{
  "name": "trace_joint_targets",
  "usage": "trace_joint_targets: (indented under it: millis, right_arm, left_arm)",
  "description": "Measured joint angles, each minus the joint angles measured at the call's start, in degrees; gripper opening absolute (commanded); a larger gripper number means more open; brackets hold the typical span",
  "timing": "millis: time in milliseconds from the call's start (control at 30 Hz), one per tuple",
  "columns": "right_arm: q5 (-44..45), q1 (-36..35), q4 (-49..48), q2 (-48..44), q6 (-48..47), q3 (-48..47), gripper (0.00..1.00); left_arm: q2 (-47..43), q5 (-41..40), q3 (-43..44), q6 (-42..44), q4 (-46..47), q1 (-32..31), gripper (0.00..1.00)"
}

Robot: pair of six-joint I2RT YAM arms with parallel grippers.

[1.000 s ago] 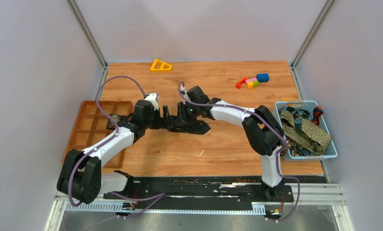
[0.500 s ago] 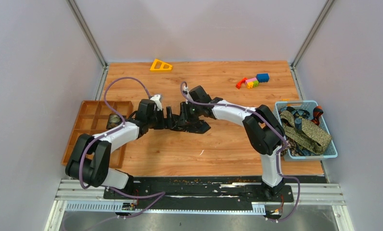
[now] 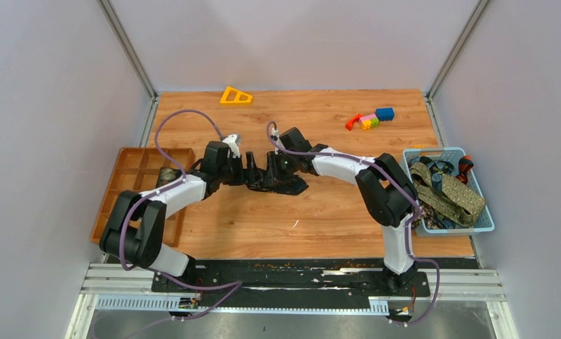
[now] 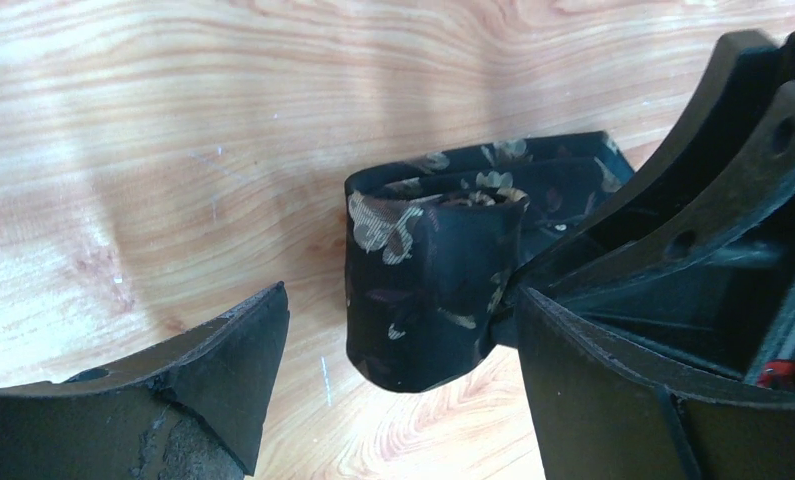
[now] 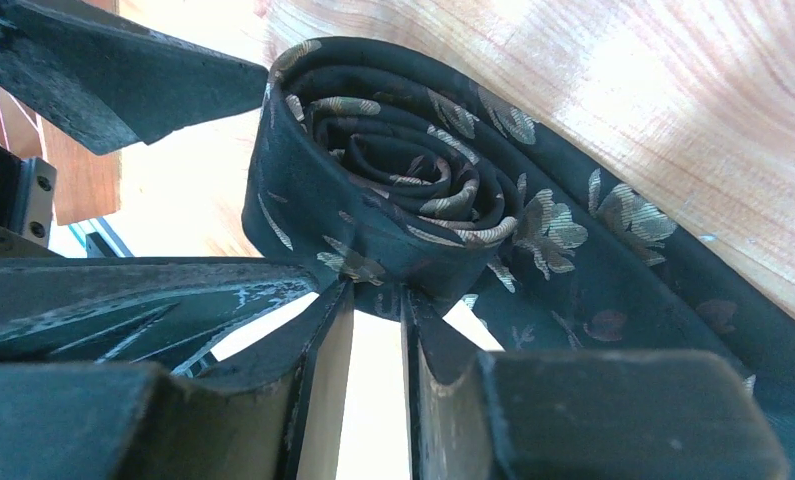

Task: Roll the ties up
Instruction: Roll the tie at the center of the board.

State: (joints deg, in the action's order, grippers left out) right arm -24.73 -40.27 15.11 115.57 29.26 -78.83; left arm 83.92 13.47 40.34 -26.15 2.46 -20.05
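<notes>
A black tie with pale leaf patterns is rolled into a coil (image 5: 403,190) at the table's middle (image 3: 263,181), its loose tail (image 3: 296,188) trailing right. My right gripper (image 5: 376,295) is part open at the coil's lower edge (image 3: 269,176), not pinching the fabric between its fingers. My left gripper (image 4: 398,310) is open with the coil (image 4: 428,290) standing between its fingers; the coil touches the right one and is apart from the left one (image 3: 252,175). Other olive-tan and dark ties (image 3: 450,191) lie piled in a blue basket (image 3: 432,152).
An orange compartment tray (image 3: 133,201) sits at the left with one rolled tie (image 3: 166,174) in a cell. A yellow triangle (image 3: 236,95) and coloured blocks (image 3: 370,119) lie at the back. Grey walls stand close on both sides.
My left arm has swung its elbow in and pushed its gripper a little to the right, closer around the coil. The right gripper has stayed part open, shifting slightly right.
</notes>
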Motion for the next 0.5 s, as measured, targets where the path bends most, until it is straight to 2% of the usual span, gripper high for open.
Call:
trace_joint_targets:
  millis: [500]
  right_arm:
    - [-0.5, 0.7, 0.0, 0.0, 0.0, 0.2, 0.24]
  left_arm:
    - [6.4, 2.4, 2.4, -0.7, 2.9, 0.7, 0.86]
